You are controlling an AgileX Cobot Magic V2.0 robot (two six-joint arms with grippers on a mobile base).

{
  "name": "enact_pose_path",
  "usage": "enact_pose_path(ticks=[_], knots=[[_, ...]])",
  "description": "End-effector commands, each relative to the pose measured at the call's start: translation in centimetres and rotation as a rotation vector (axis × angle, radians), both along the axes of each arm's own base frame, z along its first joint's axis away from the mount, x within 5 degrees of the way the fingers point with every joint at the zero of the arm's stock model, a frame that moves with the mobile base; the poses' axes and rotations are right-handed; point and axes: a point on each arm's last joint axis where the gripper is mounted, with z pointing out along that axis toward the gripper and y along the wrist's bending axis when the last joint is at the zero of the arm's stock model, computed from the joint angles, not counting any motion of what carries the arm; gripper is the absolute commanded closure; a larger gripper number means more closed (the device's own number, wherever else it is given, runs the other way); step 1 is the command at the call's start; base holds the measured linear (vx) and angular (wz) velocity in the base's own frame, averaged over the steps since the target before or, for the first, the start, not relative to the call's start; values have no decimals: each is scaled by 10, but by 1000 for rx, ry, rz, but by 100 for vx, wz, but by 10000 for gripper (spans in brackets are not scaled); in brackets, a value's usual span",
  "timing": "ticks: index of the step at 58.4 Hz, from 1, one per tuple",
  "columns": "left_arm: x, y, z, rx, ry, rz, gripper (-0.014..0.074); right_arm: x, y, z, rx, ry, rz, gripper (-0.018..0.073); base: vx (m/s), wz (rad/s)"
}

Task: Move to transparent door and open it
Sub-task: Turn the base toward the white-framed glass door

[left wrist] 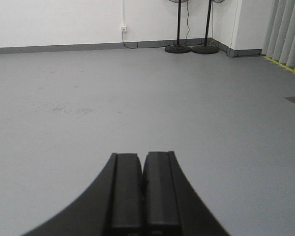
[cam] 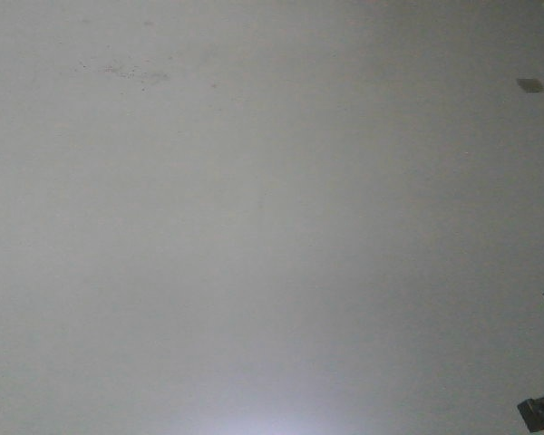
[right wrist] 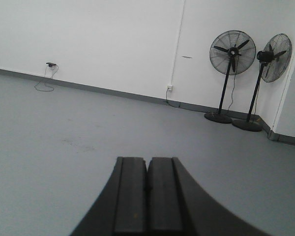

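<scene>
Stage: approach, door unopened. Transparent door: in no view. Left gripper, right gripper — fingers pressed together, empty. Ahead: grey floor, pedestal fans at far-right corner. Remaining — find, reach, open.

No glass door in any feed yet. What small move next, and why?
Probably a slow base turn right, toward the blinds. No door shows: the front view has only grey floor, the wrist views a white wall and two fans. The left end effector and right end effector are shut and empty, so the arms can wait.
</scene>
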Motion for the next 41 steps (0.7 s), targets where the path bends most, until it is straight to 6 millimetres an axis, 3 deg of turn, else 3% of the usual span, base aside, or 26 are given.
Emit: enact_pose_path(ticks=[1,41], knots=[[0,-1,5,-18,-88,-7,602,-2,-1,8,19,-97,-10,565,0,0],[0,-1,5,-18,-88,-7,602,-2,-1,8,19,-97,-10,565,0,1]])
